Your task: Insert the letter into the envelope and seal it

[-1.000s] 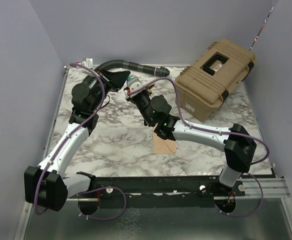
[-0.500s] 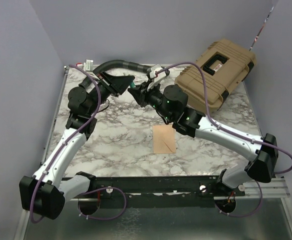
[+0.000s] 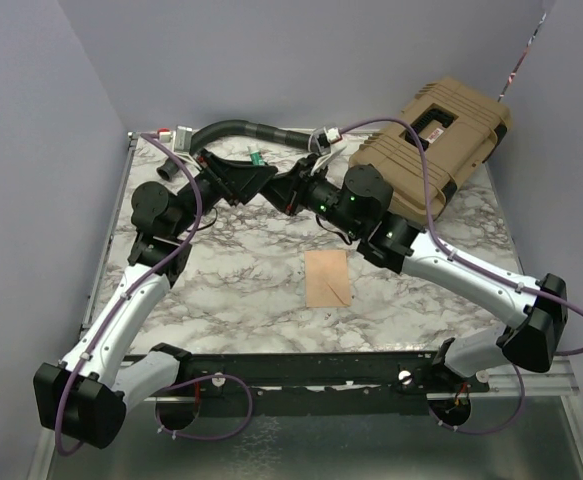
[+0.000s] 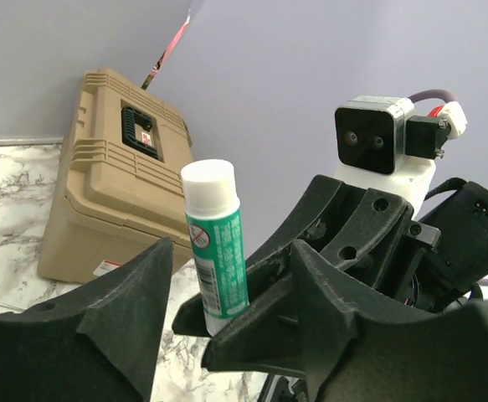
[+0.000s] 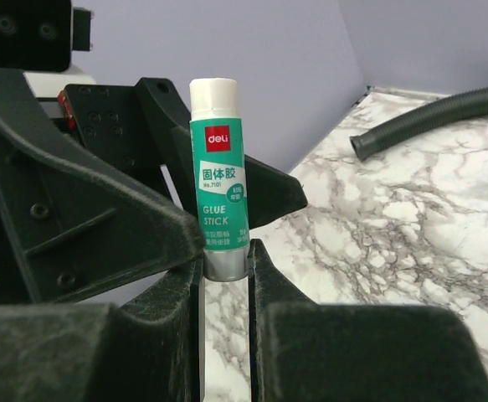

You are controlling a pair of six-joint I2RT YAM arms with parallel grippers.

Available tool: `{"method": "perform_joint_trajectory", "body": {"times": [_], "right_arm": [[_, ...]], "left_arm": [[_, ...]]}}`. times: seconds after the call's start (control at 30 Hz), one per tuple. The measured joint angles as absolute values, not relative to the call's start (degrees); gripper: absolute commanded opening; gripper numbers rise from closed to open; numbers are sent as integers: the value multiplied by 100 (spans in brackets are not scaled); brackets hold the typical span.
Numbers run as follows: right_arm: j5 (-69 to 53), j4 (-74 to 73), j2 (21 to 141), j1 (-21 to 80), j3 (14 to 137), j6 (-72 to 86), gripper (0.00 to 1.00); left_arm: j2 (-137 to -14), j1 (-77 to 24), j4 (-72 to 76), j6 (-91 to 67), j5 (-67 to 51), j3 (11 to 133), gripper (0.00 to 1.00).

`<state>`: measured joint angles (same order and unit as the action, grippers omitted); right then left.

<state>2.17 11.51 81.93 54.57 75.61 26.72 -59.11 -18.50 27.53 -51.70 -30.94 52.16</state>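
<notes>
The peach-tan envelope (image 3: 328,278) lies flat on the marble table (image 3: 231,290), with neither gripper near it. The letter is out of view. Above the back of the table the two grippers meet. My right gripper (image 5: 225,255) is shut on the silver base of a green glue stick (image 5: 218,184) with a white cap, which stands upright. My left gripper (image 4: 231,260) is open, with one finger on each side of the glue stick (image 4: 214,251) and of the right gripper's fingers (image 4: 310,251), touching neither. In the top view the left gripper (image 3: 251,180) faces the right gripper (image 3: 281,190).
A tan hard case (image 3: 431,140) stands at the back right, close to the right arm's wrist. A black corrugated hose (image 3: 251,128) curves along the back edge behind the grippers. Lilac walls close in the left and the back.
The left gripper's jaws have opened off the glue stick. The right arm has moved off the envelope, now fully in view.
</notes>
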Motion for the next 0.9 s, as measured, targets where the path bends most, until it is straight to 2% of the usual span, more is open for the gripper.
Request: {"method": "perform_joint_trajectory", "body": {"times": [0.13,0.33,0.37,0.4,0.43,0.53,0.57,0.6,0.7,0.9], "right_arm": [[-119,1146,8117,5433,7465,2709,1],[-355,1122,8023,5430,7341,2696,1],[-377,1131,8023,5430,7328,2687,1],[-399,1166,8020,5430,7297,2689,1],[-429,1199,8016,5430,7266,2689,7],[-526,1253,8007,5430,7170,2641,46],[-545,1280,7999,5430,7122,2615,55],[-554,1293,7970,5430,7063,2582,61],[-611,1275,7708,5430,6805,2408,67],[-801,829,6814,5430,6488,1977,68]], "left_arm": [[-5898,-1850,2749,-5118,-3105,5186,39],[-5758,-1883,2766,-5116,-3105,5076,2],[-5721,-1887,2773,-5135,-3105,5039,0],[-5680,-1887,2786,-5122,-3103,4993,0],[-5662,-1887,2792,-5122,-3100,4967,0],[-5572,-1887,2803,-5000,-3079,4823,0],[-5542,-1890,2799,-4976,-3076,4777,0],[-5522,-1890,2792,-4912,-3061,4742,0],[-5472,-1876,2729,-4550,-3059,4689,0],[-5227,-1876,2639,-3544,-3428,4692,0]]}}
